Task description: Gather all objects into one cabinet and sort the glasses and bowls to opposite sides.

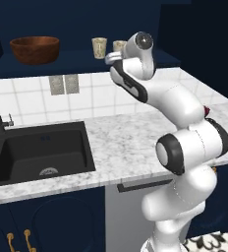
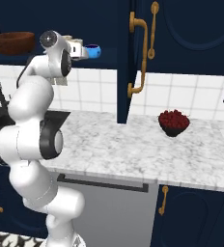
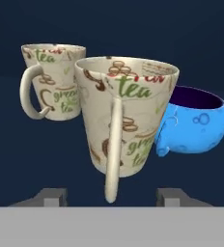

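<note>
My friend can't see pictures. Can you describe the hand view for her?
A beige mug printed with "green tea" stands close ahead, handle toward the camera, between the open gripper tips. A second matching mug sits behind left, a small blue bowl behind right.

The wooden bowl (image 1: 35,49) at the shelf's left end looks like reddish-brown wood with a faint sheen. The two cups (image 3: 126,118) (image 3: 53,82) have a smooth cream glaze with printed lettering. The small blue bowl (image 3: 196,120) is glossy, with a bubble pattern. The table (image 2: 133,149) is speckled white-grey stone, the sink (image 1: 37,152) matt black, the cabinet (image 2: 181,38) matt navy, and its handle (image 2: 139,53) brass.
</note>
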